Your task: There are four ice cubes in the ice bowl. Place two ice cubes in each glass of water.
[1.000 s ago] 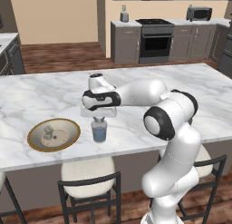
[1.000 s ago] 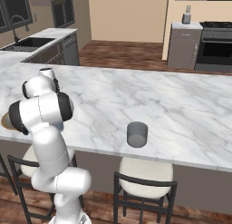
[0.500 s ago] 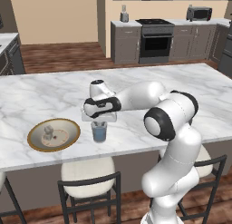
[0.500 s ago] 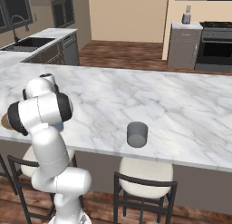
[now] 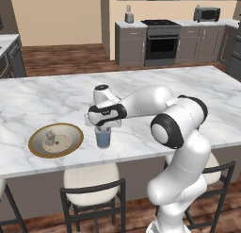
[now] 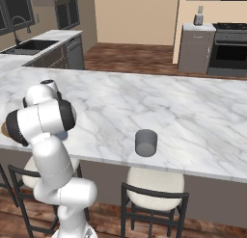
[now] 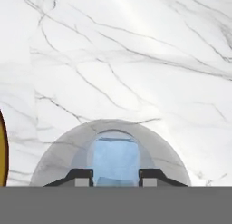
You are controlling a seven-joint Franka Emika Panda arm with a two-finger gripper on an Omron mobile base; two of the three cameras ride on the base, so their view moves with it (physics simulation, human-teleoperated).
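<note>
A glass of water [image 5: 103,138] stands near the counter's front edge, just right of the ice bowl [image 5: 34,142]. Ice cubes [image 5: 49,136] lie in a small pile left of the bowl's centre. My gripper [image 5: 102,126] points down right over this glass, its fingers at the rim. In the hand view the gripper [image 7: 115,175] is shut on an ice cube [image 7: 115,158], a pale bluish block spanning the gap between the tips, with the glass [image 7: 61,150] directly below. The second, darker glass [image 6: 145,142] stands alone farther right along the counter.
The marble counter [image 5: 188,86] stretches wide behind and to the right. Bar stools [image 5: 92,180] stand under its front edge. The bowl's gold rim [image 7: 2,150] shows at the left edge of the hand view. A stove and cabinets line the far wall.
The hand has come down from above the glass until its fingers reach the rim. The bowl and both glasses have stayed in place.
</note>
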